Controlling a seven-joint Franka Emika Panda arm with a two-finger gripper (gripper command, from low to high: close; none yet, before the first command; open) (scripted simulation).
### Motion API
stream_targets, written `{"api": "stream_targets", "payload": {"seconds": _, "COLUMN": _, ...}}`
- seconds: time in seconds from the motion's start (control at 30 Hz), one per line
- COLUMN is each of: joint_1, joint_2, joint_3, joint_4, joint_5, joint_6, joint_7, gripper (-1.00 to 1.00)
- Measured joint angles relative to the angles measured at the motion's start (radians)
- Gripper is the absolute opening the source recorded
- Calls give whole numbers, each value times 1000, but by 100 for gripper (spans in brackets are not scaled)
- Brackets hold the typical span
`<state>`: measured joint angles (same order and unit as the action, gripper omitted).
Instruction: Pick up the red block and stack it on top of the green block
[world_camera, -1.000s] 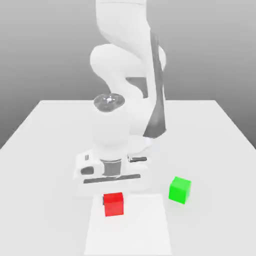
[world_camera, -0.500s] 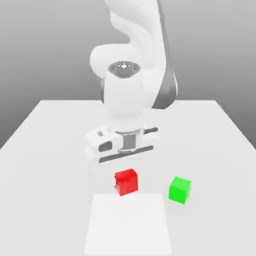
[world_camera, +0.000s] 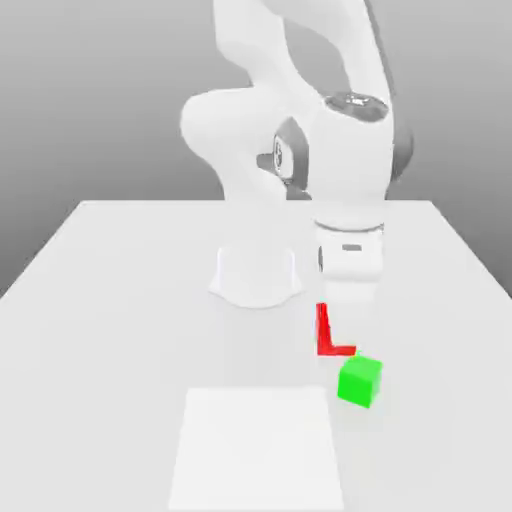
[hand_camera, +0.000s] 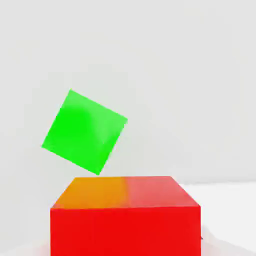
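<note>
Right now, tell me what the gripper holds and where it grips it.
The gripper holds the red block off the table, above the green block. The exact contact faces cannot be told.

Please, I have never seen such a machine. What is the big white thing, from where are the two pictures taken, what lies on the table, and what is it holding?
The big white thing is a robot arm, drawn by a computer simulation. One picture comes from a camera standing off the arm and looking at the whole scene. The other comes from a camera on the arm's hand, looking down past what it carries.

At the arm's end is its claw, the grasping part. It holds the small matte bright red cube lifted above the white table. In the exterior view the claw's body covers most of this cube; in the hand view it appears large and close.

On the table sits a small matte bright green cube of similar size. The red cube hangs near it, a little to the exterior view's left, not yet on top. In the hand view the green cube lies beyond the red one.
</note>
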<state>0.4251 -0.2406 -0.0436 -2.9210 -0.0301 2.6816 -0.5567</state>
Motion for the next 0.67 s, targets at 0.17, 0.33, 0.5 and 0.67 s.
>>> {"api": "stream_targets", "payload": {"seconds": 0.17, "joint_1": 98, "joint_2": -4, "joint_3": -4, "joint_4": -12, "joint_5": 18, "joint_6": 5, "joint_7": -198, "gripper": -100}}
{"api": "stream_targets", "payload": {"seconds": 0.33, "joint_1": 127, "joint_2": 75, "joint_3": -12, "joint_4": -4, "joint_5": 60, "joint_6": 74, "joint_7": -239, "gripper": -100}}
{"api": "stream_targets", "payload": {"seconds": 0.5, "joint_1": 137, "joint_2": 176, "joint_3": -18, "joint_4": -1, "joint_5": 78, "joint_6": 173, "joint_7": -252, "gripper": -100}}
{"api": "stream_targets", "payload": {"seconds": 0.67, "joint_1": 132, "joint_2": 257, "joint_3": -25, "joint_4": -4, "joint_5": 51, "joint_6": 258, "joint_7": -233, "gripper": 100}}
